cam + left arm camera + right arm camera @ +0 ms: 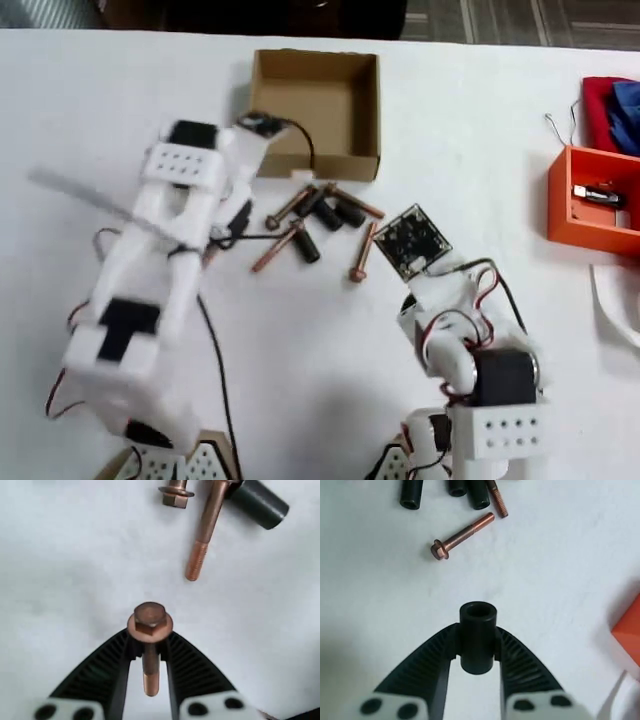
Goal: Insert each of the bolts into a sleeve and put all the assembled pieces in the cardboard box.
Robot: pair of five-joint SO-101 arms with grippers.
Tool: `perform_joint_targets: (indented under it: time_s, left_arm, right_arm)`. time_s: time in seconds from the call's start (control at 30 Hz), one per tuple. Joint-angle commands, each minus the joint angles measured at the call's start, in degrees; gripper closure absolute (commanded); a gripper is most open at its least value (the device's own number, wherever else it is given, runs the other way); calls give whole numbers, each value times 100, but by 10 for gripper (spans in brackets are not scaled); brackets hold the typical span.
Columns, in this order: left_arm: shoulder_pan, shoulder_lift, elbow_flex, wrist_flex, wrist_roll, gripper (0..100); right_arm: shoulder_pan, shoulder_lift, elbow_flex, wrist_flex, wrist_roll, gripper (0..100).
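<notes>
Our left gripper [150, 647] is pinched tight on a bolt [149, 622] just under its flanged head. Our right gripper [478, 652] is clamped round a sleeve [478, 625] at mid-length, bore facing outward. Both parts look rigid, centred and firmly pinched, so we judge these holds sound. Loose bolts [277, 250] and spare sleeves [340, 212] lie just beside the cardboard box [268, 110].
</notes>
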State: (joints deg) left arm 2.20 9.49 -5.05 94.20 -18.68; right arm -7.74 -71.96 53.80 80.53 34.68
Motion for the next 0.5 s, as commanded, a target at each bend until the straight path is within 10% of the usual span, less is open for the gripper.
perform_joint_targets:
  time_s: [0.0, 0.27, 0.47]
  left_arm:
    - [18, -1670, -22, 290, 9, 975]
    - [26, -4967, 1675, -862, 1415, 975]
    - [-35, -6585, 3389, -1916, 985, 975]
  right_arm:
    - [-4, -488, 88, -145, -62, 978]
    - [4, -1393, 949, -602, -88, 978]
    - [-84, -1613, 1222, -1393, -1468, 978]
